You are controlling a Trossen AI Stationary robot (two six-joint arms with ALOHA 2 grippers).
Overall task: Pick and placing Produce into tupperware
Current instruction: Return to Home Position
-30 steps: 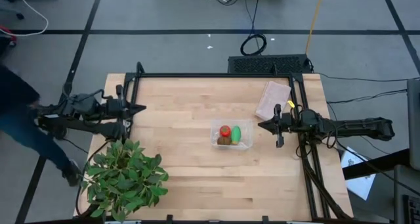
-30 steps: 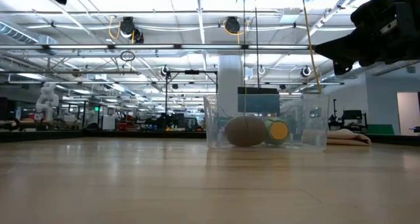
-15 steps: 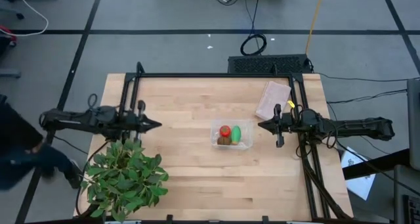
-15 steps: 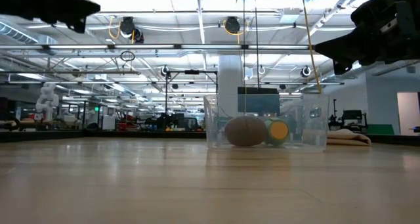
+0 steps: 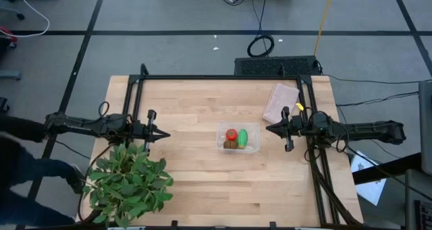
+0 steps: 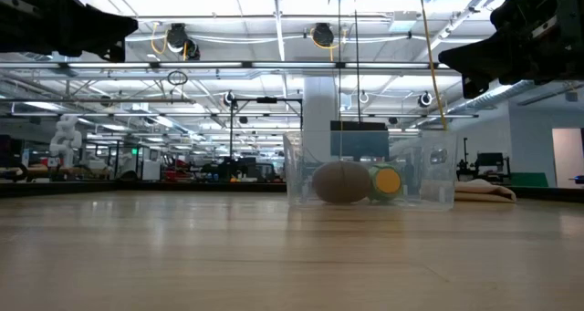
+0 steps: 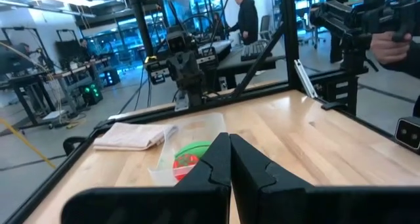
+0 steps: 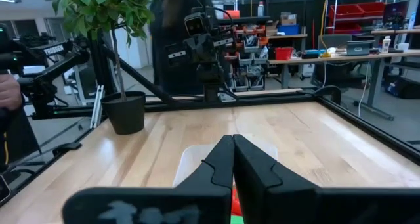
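The clear tupperware (image 5: pixel 238 139) stands right of the table's middle, and all three pieces of produce lie in it: a brown kiwi (image 5: pixel 231 145), a red ball (image 5: pixel 231 134) and a green oblong piece (image 5: pixel 243 137). The low view shows the kiwi (image 6: pixel 341 181) and the green piece (image 6: pixel 386 181) through the wall. My left gripper (image 5: pixel 167 133) hovers shut and level, left of the tupperware. My right gripper (image 5: pixel 268 129) hovers shut and level, just right of it. Both point at the tupperware and hold nothing.
A leafy potted plant (image 5: pixel 128 183) fills the near left corner, just beside my left arm. A pinkish flat packet (image 5: pixel 281 102) lies at the far right. A black frame (image 5: pixel 223 77) rims the table. A person (image 5: pixel 20 156) moves at the left, off the table.
My left gripper has come down and moved toward the table's near edge and right, toward the tupperware, tipping to level; it has dropped into the low view's upper left. It stays shut. The person at the left has shifted.
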